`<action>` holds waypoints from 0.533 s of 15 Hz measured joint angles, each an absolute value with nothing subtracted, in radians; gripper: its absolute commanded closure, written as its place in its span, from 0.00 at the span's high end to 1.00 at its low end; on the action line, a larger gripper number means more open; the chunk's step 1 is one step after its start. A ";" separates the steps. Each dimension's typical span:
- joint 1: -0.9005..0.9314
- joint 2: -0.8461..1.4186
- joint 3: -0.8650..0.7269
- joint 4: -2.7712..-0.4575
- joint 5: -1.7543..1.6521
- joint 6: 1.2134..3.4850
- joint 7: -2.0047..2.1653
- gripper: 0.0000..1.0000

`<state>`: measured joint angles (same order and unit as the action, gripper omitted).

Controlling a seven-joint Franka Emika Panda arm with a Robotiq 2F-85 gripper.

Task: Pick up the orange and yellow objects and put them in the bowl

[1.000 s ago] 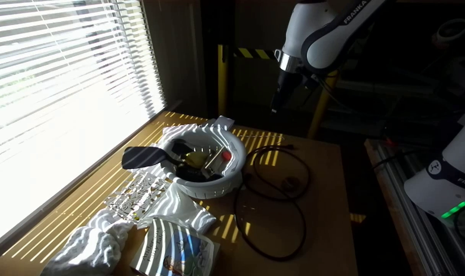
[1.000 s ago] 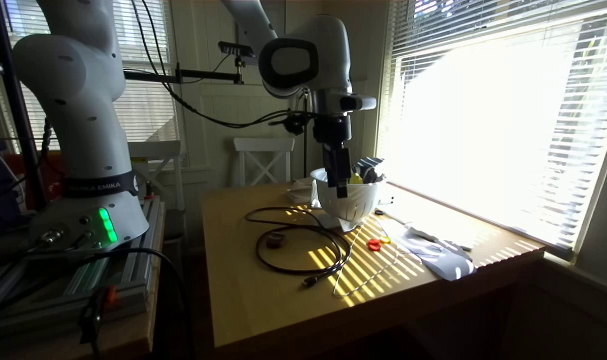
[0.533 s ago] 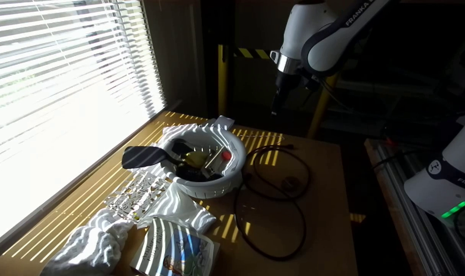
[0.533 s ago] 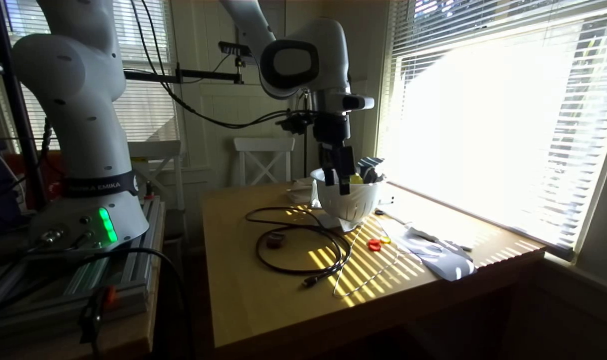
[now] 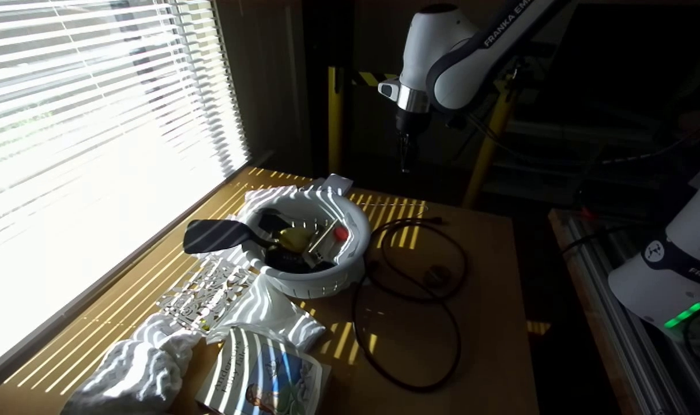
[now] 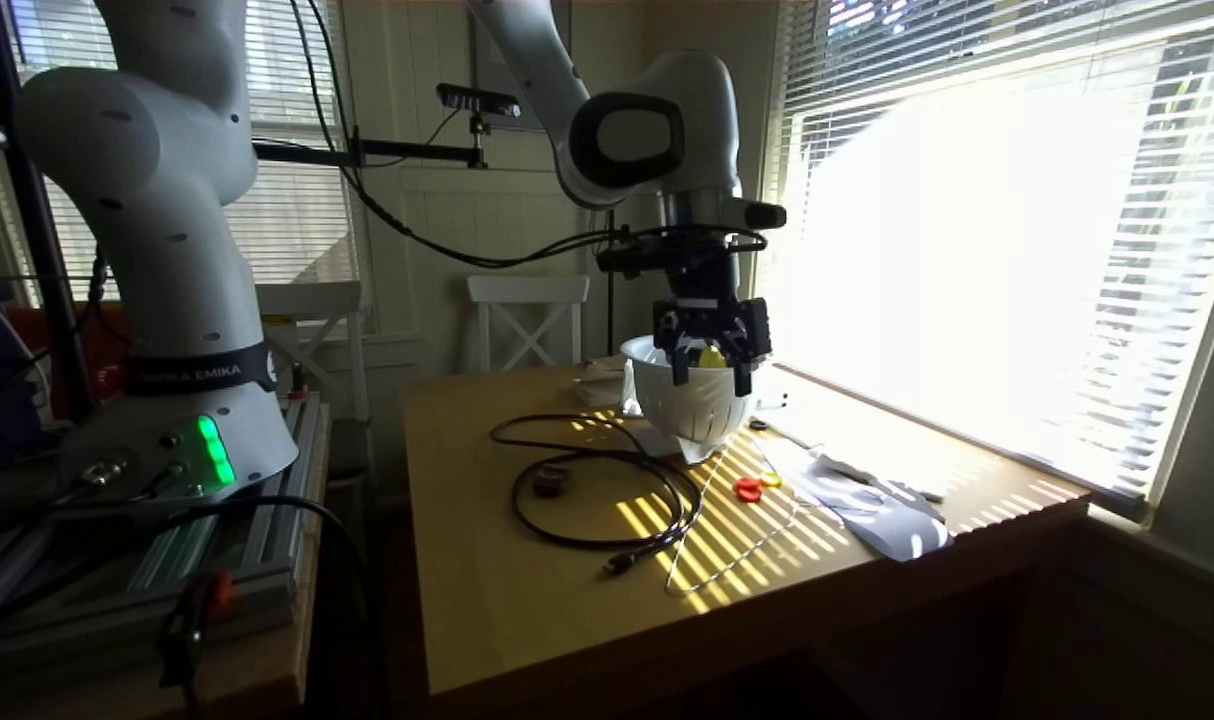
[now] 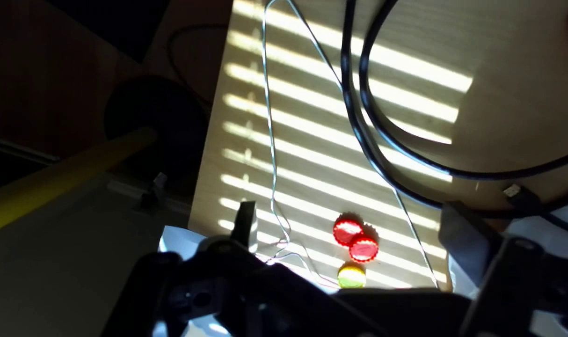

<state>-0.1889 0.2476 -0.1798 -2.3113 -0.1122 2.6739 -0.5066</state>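
Jaws of black two-fingered gripper [image 6: 712,378] wide apart, nothing held. Wide, we guess, to fit two round red bumpy-edged caps [image 7: 356,241] and round yellow cap [image 7: 352,277]. All lie on pale wooden table [image 6: 547,600] (not yet in round white slitted plastic bowl [image 6: 692,412]).

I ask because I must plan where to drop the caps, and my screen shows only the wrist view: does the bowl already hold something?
Observer: Yes. In an exterior view, a yellow rounded thing lies inside the bowl.
Operator: Thank you. Does anything stick out from it, please?
Observer: Yes, a black spatula reaches out past its rim, toward the window.
Operator: And is my pincer clear of the table?
Observer: Yes, in both exterior views the pincer hangs above the table, not touching it.
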 measured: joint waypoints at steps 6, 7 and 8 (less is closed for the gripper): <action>-0.207 0.421 -0.138 -2.115 -0.183 2.589 -0.675 1.00; -0.204 0.442 -0.134 -2.091 -0.196 2.581 -0.675 1.00; -0.198 0.463 -0.130 -2.070 -0.207 2.578 -0.672 1.00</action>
<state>-0.1985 0.4632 -0.1301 -2.0701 -0.2069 2.5780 -0.6721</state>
